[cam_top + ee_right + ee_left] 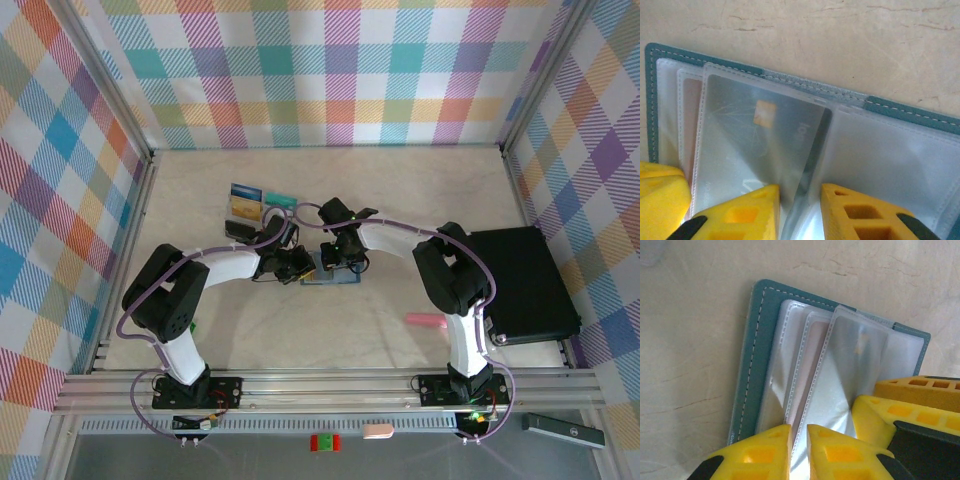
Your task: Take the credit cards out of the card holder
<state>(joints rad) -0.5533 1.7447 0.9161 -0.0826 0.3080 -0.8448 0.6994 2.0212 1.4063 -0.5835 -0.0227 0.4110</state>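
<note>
L gripper (pixel 799 452) part open over clear sleeve (pixel 840 380) of open teal card holder (pixel 757 365). R gripper (pixel 800 215) astride grey card (pixel 760 145), can't tell if gripping.

Beige marbled tabletop (pixel 400 200) — pastel plaid walls (pixel 330 70), aluminium frame (pixel 330 385).

Holder (pixel 330 278) lies open mid-table (pixel 400 200), cards in its sleeves (pixel 740 165). Left gripper (pixel 299 268) at its left edge, right gripper (pixel 342 260) over it. Cards (pixel 255 201) behind-left; box (pixel 522 285) far right.
</note>
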